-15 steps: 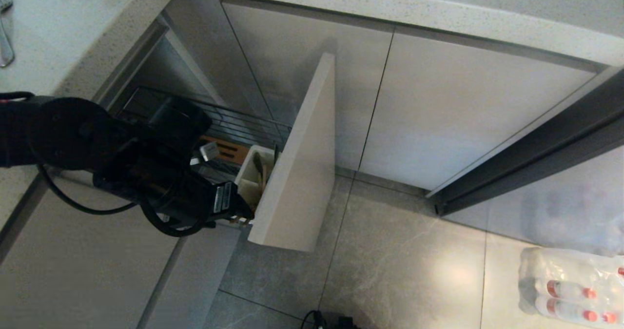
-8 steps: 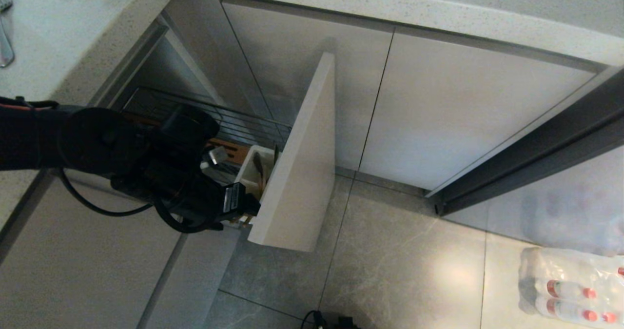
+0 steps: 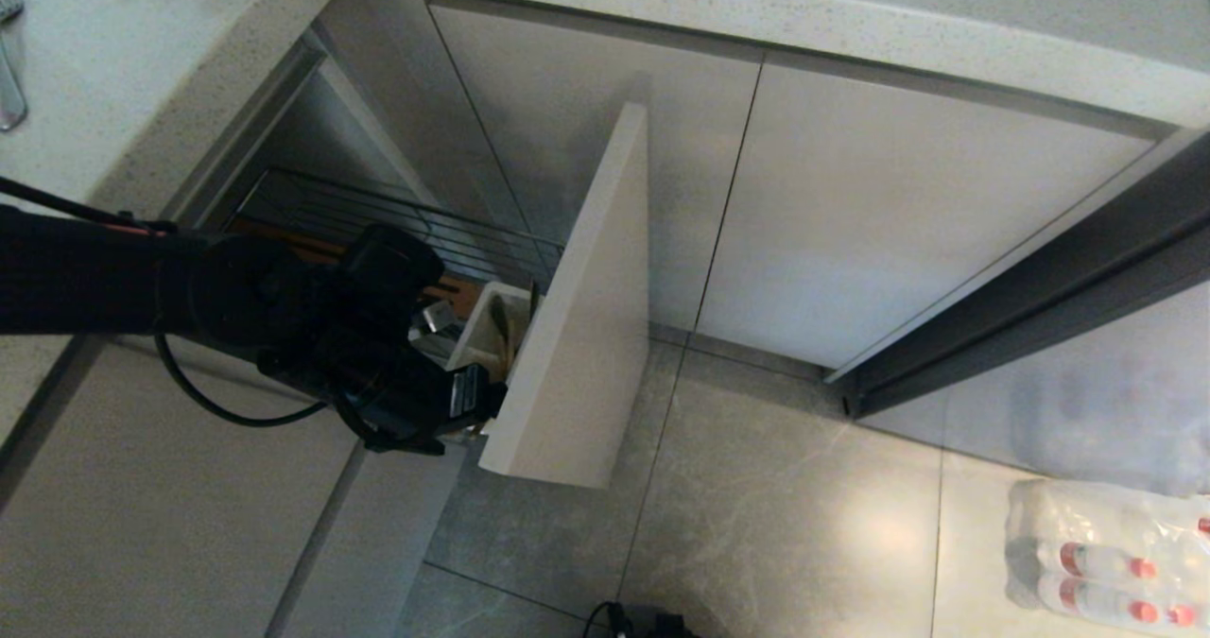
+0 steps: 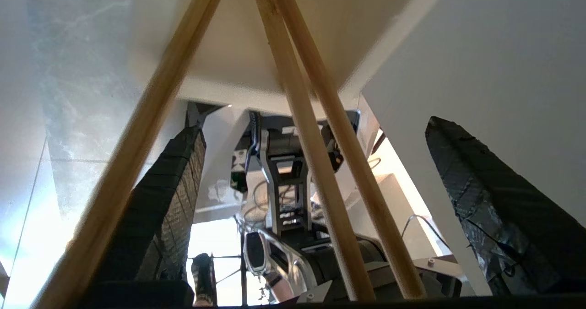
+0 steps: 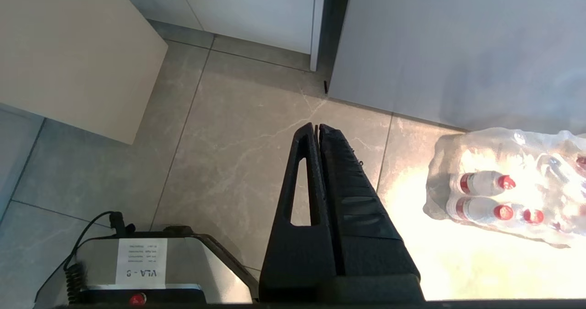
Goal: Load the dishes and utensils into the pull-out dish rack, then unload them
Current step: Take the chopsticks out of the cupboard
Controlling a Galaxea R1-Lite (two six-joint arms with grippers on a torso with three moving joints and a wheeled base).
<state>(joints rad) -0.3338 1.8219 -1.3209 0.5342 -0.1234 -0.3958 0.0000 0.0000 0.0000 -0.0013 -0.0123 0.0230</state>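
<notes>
The pull-out dish rack stands drawn out of the cabinet, its beige front panel toward the floor. A white utensil caddy sits just behind that panel. My left arm reaches down at the caddy. In the left wrist view my left gripper is open, its black fingers set wide apart. Two light wooden chopsticks lean between them, touching neither finger; a third crosses in front of the left finger. A silver fork lies on the counter at the far left. The dishes are out of view. My right gripper hangs shut over the floor.
A speckled countertop runs above closed cabinet doors. A shrink-wrapped pack of water bottles lies on the grey floor tiles at the right. My own base shows beside the right gripper.
My left arm has moved right and lower, closer to the caddy and the front panel. The rack and the fork have stayed put.
</notes>
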